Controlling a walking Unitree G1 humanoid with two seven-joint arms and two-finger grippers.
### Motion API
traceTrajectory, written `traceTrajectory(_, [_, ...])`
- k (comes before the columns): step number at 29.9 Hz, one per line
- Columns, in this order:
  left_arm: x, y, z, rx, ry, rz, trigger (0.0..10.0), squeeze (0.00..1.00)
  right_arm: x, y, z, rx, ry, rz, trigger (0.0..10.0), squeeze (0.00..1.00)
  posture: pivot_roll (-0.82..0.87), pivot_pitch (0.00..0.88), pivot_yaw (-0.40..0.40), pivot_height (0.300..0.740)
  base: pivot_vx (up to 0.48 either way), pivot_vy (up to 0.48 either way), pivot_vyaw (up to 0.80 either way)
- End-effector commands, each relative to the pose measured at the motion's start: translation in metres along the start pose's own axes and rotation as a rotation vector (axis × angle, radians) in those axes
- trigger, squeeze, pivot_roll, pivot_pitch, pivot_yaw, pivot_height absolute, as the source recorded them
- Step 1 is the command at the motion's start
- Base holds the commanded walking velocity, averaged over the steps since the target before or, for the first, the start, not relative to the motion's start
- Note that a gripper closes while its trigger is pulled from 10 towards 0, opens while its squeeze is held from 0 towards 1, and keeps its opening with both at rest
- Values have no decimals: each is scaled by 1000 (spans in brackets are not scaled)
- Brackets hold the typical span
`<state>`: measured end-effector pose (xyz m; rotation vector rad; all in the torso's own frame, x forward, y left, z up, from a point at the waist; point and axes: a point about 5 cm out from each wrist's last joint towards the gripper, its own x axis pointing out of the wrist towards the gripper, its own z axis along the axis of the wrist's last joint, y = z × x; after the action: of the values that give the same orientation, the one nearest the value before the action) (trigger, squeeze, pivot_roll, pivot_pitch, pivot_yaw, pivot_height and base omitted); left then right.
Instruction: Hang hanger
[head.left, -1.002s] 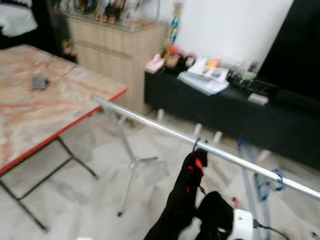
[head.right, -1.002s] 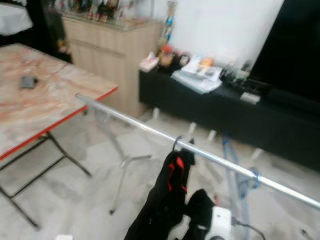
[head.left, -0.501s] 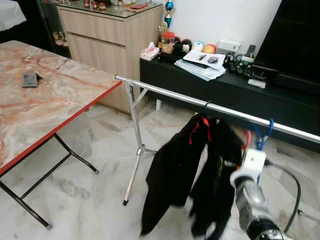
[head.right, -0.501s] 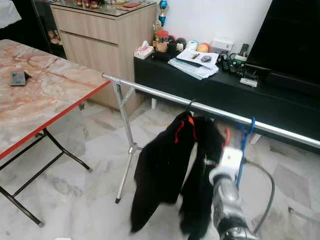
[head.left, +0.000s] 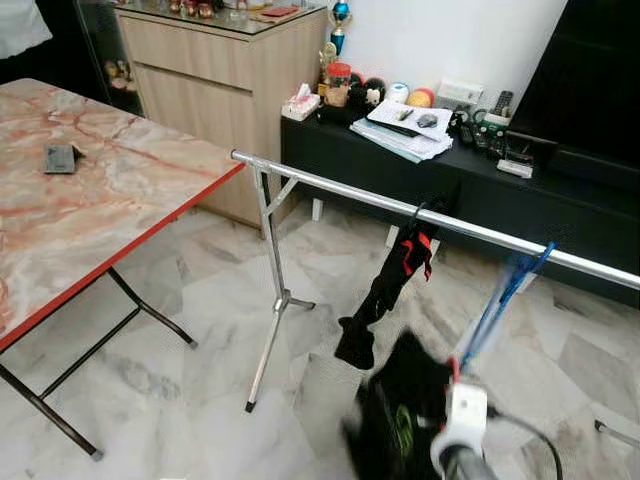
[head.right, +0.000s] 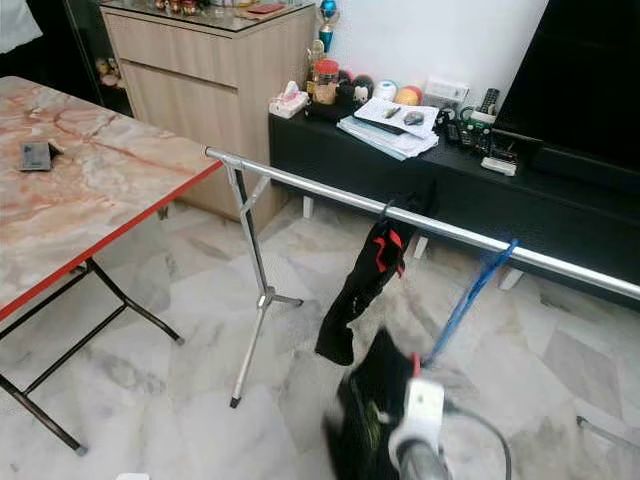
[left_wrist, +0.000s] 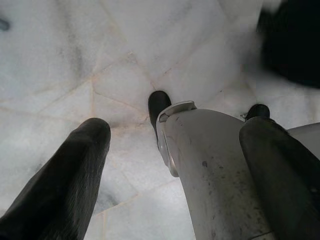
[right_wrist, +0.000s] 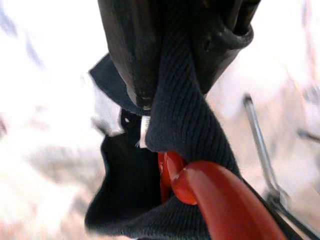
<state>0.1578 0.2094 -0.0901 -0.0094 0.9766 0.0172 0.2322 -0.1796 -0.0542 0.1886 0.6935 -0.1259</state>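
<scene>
A silver clothes rail (head.left: 340, 190) runs across the room on a metal stand. One black garment with red trim (head.left: 392, 285) hangs from it by a hook. Below the rail, low in the eye views, my right arm (head.left: 456, 425) carries a second dark garment (head.left: 392, 425), blurred. In the right wrist view my right gripper (right_wrist: 175, 65) is shut on dark knit cloth (right_wrist: 187, 115) draped over a red hanger (right_wrist: 220, 205). My left gripper (left_wrist: 175, 150) hangs open over the marble floor and my own leg.
A blue hanger (head.left: 497, 305) hangs slanted from the rail, right of the black garment. A red-edged folding table (head.left: 110, 200) stands at the left, with a wooden cabinet (head.left: 215, 60) and a low black bench (head.left: 460, 180) of clutter behind. The stand's leg (head.left: 270, 300) meets open marble floor.
My right arm has moved back a little from the rail, taking the second dark garment with it. The garment on the rail stays and swings. The blue hanger now tilts.
</scene>
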Motion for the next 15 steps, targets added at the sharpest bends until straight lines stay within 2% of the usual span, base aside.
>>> traceTrajectory(1, [-2, 2, -11, 9, 44, -1, 10000, 0, -1, -3, -4, 0, 19, -19, 10000, 0, 52, 68, -67, 740, 0, 0, 0])
traceTrajectory(5, [-2, 1, -12, 9, 44, -3, 10000, 0, -5, -7, -16, 15, 64, -44, 10000, 0, 55, 68, -66, 740, 0, 0, 0])
traceTrajectory(13, [-2, -2, -13, 15, 46, -15, 10000, 0, -7, -9, -25, 28, 102, -53, 10000, 0, 54, 55, -67, 740, 0, 0, 0])
traceTrajectory(15, [-3, -2, -14, 18, 48, -17, 10000, 0, -8, -11, -26, 33, 108, -58, 10000, 0, 52, 50, -67, 740, -244, 0, 0])
